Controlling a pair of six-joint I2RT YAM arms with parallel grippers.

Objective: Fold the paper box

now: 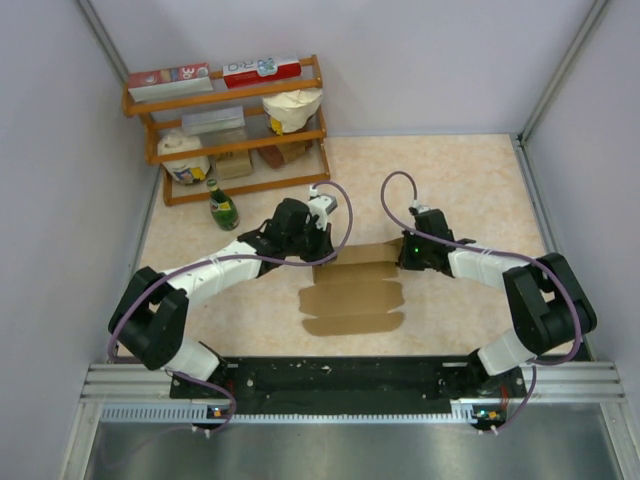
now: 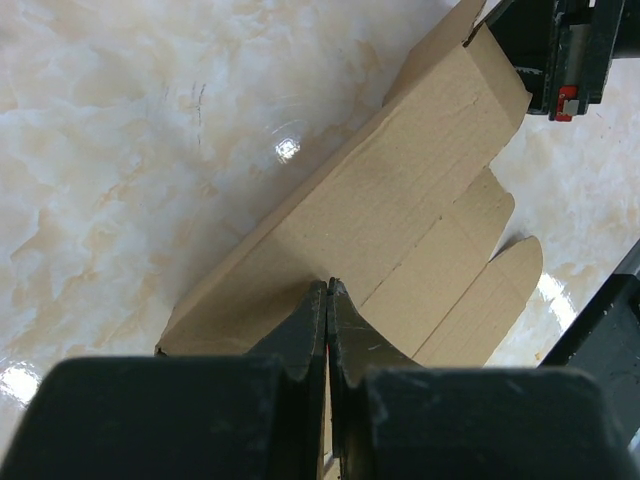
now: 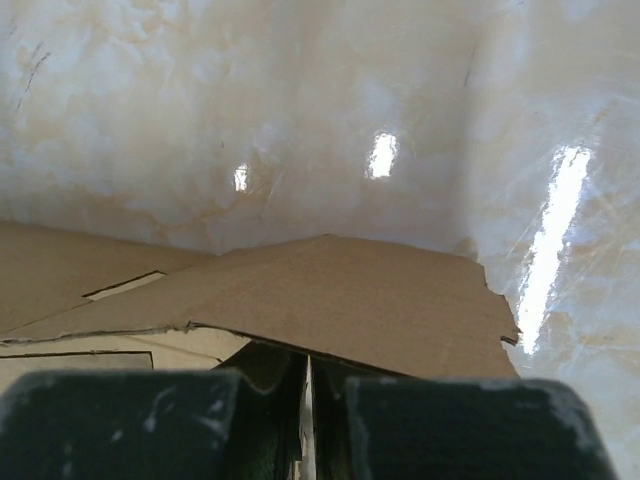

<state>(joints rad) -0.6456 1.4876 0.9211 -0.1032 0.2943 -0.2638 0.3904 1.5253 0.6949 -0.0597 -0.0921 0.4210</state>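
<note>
The paper box (image 1: 355, 297) lies opened out at the middle of the bench (image 1: 460, 190), between my two arms. It is plain brown card with scalloped flaps along its near side, and I can see no print on it. Its far panel is tilted up off the bench.

My left jaws are pressed together. Their fingertips (image 2: 305, 330) rest against the near edge of that raised panel, on the box's left end. My right jaws are together too, with only a hairline slit between them. Their fingertips (image 3: 270, 368) sit under the lifted card at the box's right end, and its edge hides the very tips. As far as I can tell neither pair is pinching card, but the view is poor on the right.

At the back left stands a wooden rack (image 1: 270, 182). Two red-and-white printed boxes (image 1: 261, 69) lie on its top shelf, and their lettering is too small for me to read. The middle shelf holds a clear flat box (image 1: 213, 120) and a cream paper bag (image 1: 293, 108). Lower down are a white tub (image 1: 183, 158) with a coloured label and some brown card packs (image 1: 235, 162). Just in front of the rack on the bench, a green bottle (image 1: 223, 209) stands upright. Its label is unreadable and I cannot make out what is in it.
</note>
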